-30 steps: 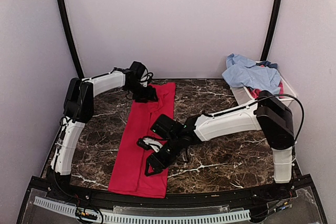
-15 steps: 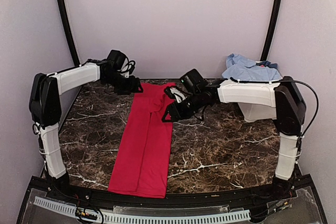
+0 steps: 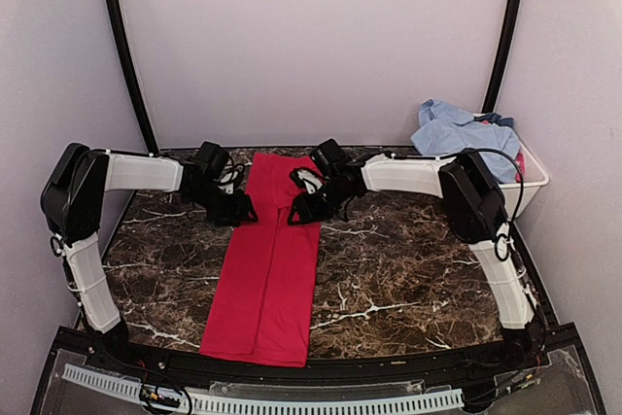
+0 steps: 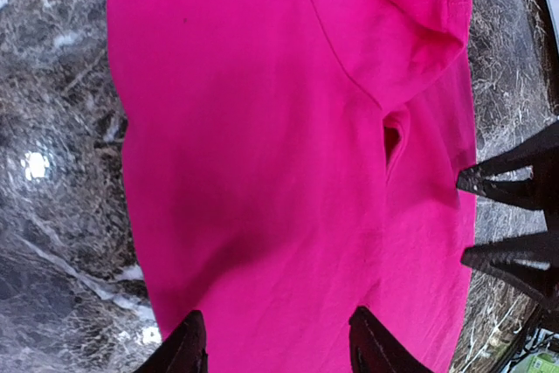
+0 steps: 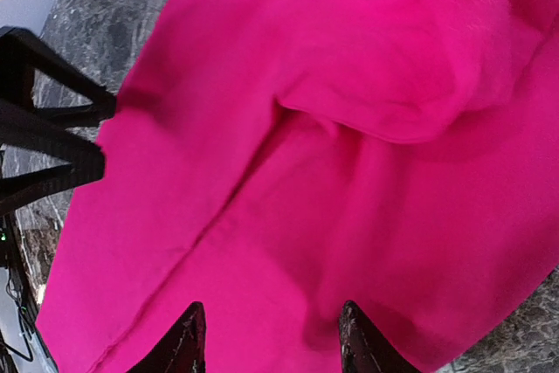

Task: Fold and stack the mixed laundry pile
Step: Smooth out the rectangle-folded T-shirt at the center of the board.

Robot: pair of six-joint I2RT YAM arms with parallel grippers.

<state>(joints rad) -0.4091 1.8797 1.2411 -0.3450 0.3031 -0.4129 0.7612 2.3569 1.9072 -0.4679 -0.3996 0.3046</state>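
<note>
As left hand [image 4: 275,344] and right hand [image 5: 269,338] flank it, red garment [image 3: 267,269] seems ungripped.

You had a dark stone bench [image 3: 408,269] with white lines, and a white tub [image 3: 533,180] sat at its far right corner.

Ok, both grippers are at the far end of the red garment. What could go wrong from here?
1. The left gripper and right gripper face each other across the narrow red garment; moving inward, their fingers might collide.
2. The loose sleeve fold humps up at that end; a pinch may catch only one layer, and the fold could come out crooked.
</note>
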